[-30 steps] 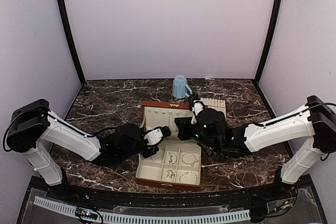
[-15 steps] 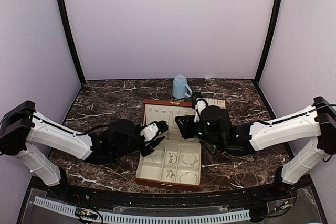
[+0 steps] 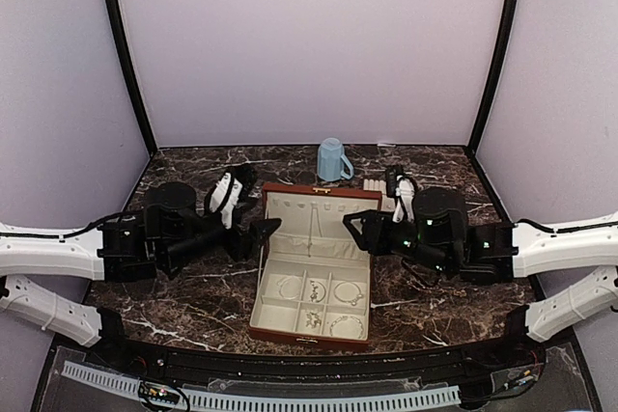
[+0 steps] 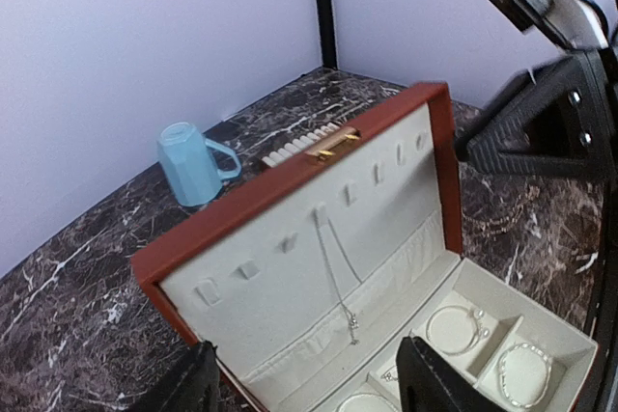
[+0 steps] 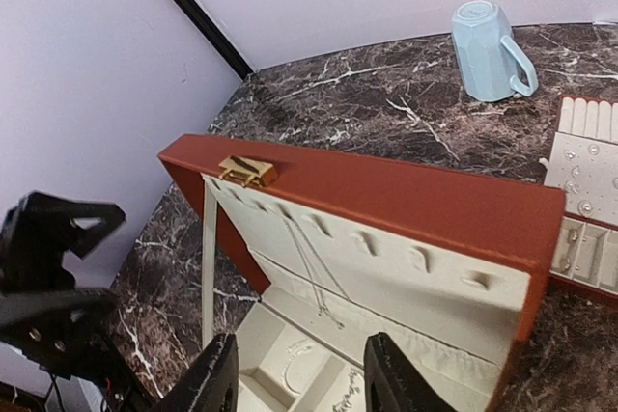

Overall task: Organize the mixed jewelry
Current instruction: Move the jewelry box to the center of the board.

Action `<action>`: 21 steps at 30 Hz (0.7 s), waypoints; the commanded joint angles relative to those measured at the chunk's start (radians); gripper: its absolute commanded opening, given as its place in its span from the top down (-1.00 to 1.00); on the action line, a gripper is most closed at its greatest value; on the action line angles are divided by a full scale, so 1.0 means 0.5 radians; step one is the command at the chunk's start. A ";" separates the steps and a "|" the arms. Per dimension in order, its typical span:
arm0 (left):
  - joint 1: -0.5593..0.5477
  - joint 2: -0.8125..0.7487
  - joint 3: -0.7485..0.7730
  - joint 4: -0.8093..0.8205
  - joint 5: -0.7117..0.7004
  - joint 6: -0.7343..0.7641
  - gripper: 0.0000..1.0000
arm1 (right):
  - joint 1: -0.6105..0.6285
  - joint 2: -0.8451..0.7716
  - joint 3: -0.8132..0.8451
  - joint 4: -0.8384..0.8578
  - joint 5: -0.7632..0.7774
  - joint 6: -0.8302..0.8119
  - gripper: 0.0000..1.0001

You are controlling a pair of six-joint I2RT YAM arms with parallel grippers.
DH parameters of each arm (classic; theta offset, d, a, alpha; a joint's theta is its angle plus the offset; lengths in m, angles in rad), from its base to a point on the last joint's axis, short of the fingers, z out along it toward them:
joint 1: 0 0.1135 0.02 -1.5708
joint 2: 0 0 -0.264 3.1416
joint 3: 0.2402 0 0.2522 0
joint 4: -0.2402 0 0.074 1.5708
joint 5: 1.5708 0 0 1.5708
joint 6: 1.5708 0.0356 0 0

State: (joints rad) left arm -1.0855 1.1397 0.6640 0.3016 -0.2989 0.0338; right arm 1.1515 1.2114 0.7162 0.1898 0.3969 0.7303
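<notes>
Inside the reddish-brown, cream-lined hinged box [image 3: 311, 267], which stands open on the dark marbled table [image 3: 193, 190], lies most of the mixed jewelry [image 3: 317, 289]. Thin silvery hoops and bracelets rest singly in the front compartments, and one fine silver chain [image 4: 333, 272] hangs from a hook on the inner face of the raised lid. A few further glinting specks sit on the flat cream slotted tray [image 5: 586, 156] behind the box's right rear corner; a pale blue faceted mug [image 3: 333, 159] stands behind the box. At the box's left edge the left tool [image 3: 259, 233] hovers with fingers spread, gripping nothing. At the box's right edge the right tool [image 3: 357, 225] hovers likewise spread and empty. Handling assessment: each piece is probably very light, hard, smooth and prone to slip. The chain is limp and will drape and tangle. Take a bracelet across its wire at one point of the hoop, pinching from above, and take the chain near its hook end. Apply light closing force, since thin wire may deform and small pieces can flick away.
</notes>
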 commanded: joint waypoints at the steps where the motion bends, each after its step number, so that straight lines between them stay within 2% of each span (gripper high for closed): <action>1: 0.178 -0.176 0.190 -0.620 -0.034 -0.468 -0.38 | 0.007 -0.083 -0.068 -0.517 0.037 0.300 -0.03; 5: 0.503 -0.270 0.264 -0.836 0.197 -0.634 -0.50 | -0.005 -0.001 -0.089 -0.804 -0.022 0.565 -0.17; 12: 0.979 -0.281 0.367 -0.979 0.541 -0.639 -0.53 | -0.001 0.292 -0.059 -0.887 -0.168 0.764 -0.18; 16: 1.148 -0.301 0.377 -0.980 0.640 -0.621 -0.53 | 0.000 0.390 -0.013 -0.901 -0.187 0.777 -0.12; 21: 1.249 -0.322 0.348 -0.965 0.668 -0.588 -0.53 | 0.001 0.480 0.046 -0.934 -0.198 0.782 0.11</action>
State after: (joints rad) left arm -0.4858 1.0111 0.8242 -0.1646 -0.0154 -0.2672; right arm 1.1511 1.4269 0.6956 -0.2638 0.3077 1.1004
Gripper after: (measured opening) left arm 0.766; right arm 0.483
